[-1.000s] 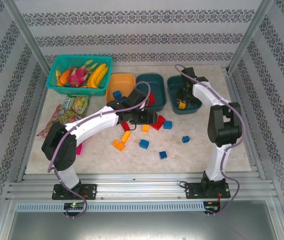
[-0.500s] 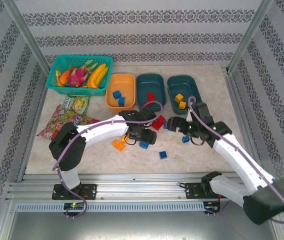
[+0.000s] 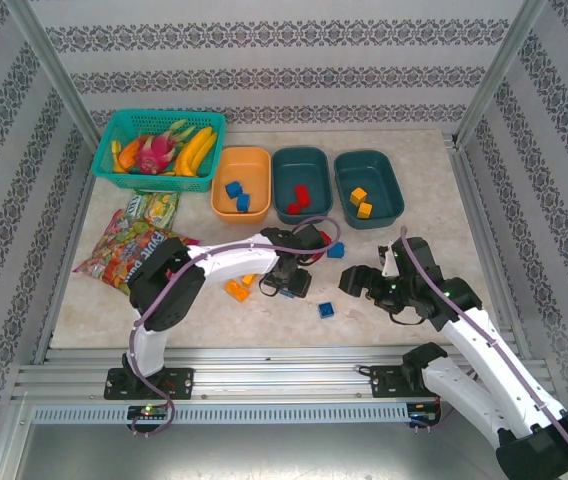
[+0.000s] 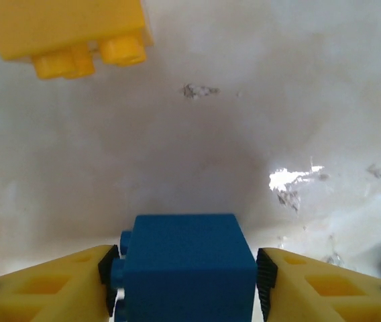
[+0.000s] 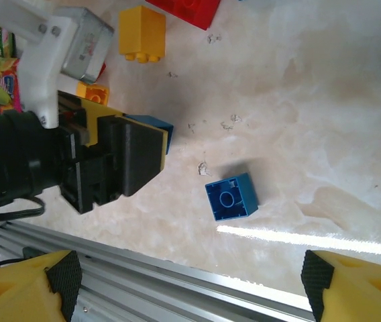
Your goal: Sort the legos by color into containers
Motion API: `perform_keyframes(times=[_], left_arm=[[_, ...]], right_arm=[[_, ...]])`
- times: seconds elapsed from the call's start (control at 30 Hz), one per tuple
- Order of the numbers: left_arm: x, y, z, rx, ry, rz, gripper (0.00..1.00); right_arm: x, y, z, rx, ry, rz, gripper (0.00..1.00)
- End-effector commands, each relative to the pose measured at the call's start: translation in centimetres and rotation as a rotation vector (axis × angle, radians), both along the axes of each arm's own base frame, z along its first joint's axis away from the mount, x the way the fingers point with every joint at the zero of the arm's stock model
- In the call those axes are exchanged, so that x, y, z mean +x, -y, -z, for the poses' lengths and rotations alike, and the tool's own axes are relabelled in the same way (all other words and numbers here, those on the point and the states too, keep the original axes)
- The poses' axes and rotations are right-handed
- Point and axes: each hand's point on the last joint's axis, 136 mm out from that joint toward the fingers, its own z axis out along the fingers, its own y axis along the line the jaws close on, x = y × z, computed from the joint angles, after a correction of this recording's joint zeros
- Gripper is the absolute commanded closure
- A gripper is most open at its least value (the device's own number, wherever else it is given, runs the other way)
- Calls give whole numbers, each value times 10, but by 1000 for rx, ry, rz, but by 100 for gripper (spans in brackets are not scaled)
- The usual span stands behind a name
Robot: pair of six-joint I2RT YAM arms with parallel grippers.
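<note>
My left gripper is down at the table's middle, its pads against both sides of a blue lego that rests on the surface. My right gripper hangs open and empty near the front edge, just right of another blue lego lying hollow side up. The containers stand at the back: the orange one holds two blue legos, the middle teal one red legos, the right teal one yellow legos. Yellow-orange legos lie left of the left gripper.
A teal mesh basket of toy fruit stands at the back left, with snack bags in front of it. A yellow lego, a red one and a blue one lie behind the grippers. The metal frame rail runs along the front.
The right arm left the right teal container and moved out over the front of the table, open. The left gripper moved onto a blue lego and narrowed on it.
</note>
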Motion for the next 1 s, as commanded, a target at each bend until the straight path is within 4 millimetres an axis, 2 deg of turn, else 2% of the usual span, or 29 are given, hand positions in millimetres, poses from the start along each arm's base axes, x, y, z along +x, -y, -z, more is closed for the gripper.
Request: perform_keyframes(times=[0.0, 0.13, 0.3, 0.47, 0.6, 0.67, 0.77, 0.87, 0.97], left_arm=[[-5, -2, 2, 62, 8, 31, 49], [0, -6, -7, 80, 42, 18, 59], [16, -14, -49, 68, 125, -19, 62], [49, -38, -93, -22, 155, -134, 62], [85, -66, -112, -83, 166, -244, 62], [108, -80, -119, -107, 188, -293, 62], [139, -101, -124, -110, 208, -346, 62], [165, -117, -120, -99, 208, -385, 62], [187, -124, -109, -93, 200, -402, 62]], right_arm=[[-3, -3, 1, 25, -23, 5, 14], [-1, -3, -1, 31, -17, 9, 16], [6, -10, -17, 63, 46, -25, 17], [27, -29, -51, 174, 181, -64, 18], [51, -44, -73, 206, 269, -83, 18], [67, -51, -81, 204, 309, -82, 17], [89, -63, -83, 180, 315, -85, 17], [107, -75, -83, 156, 293, -103, 17], [124, -84, -79, 128, 284, -100, 17]])
